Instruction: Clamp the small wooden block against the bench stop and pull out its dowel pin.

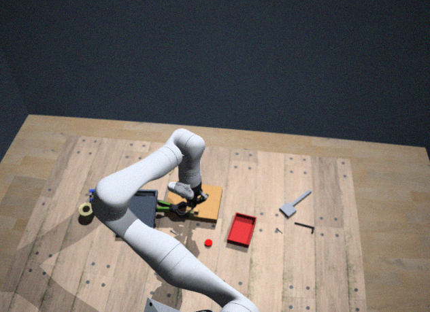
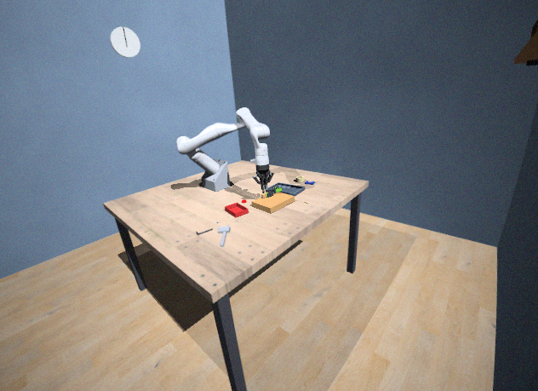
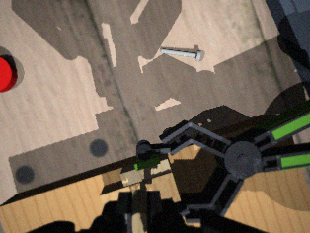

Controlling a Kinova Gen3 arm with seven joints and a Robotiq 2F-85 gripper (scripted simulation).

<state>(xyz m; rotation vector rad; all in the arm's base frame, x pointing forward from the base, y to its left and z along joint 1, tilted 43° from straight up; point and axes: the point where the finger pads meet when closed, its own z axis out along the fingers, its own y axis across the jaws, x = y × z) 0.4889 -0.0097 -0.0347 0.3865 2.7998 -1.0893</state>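
The orange bench board (image 1: 212, 202) (image 2: 274, 203) (image 3: 54, 209) lies mid-table. The small wooden block sits at its edge. One jaw of the black spring clamp (image 1: 178, 208) (image 3: 242, 157) reaches it with a green pad. The clamp's green handles (image 3: 292, 126) point toward the grey tray. My gripper (image 1: 194, 202) (image 2: 263, 186) (image 3: 139, 208) points straight down over the block. Its fingers are nearly together on the dowel pin, which is mostly lost in shadow between them. The stop is hidden under the clamp and wrist.
A grey tray (image 1: 143, 206) (image 2: 289, 188) adjoins the board's left side. A bolt (image 1: 172, 232) (image 3: 182, 52) and a red disc (image 1: 208, 242) (image 3: 4, 74) lie in front. A red tray (image 1: 241, 229) (image 2: 236, 209), mallet (image 1: 293, 202), hex key (image 1: 305, 226) and tape roll (image 1: 85, 209) lie around.
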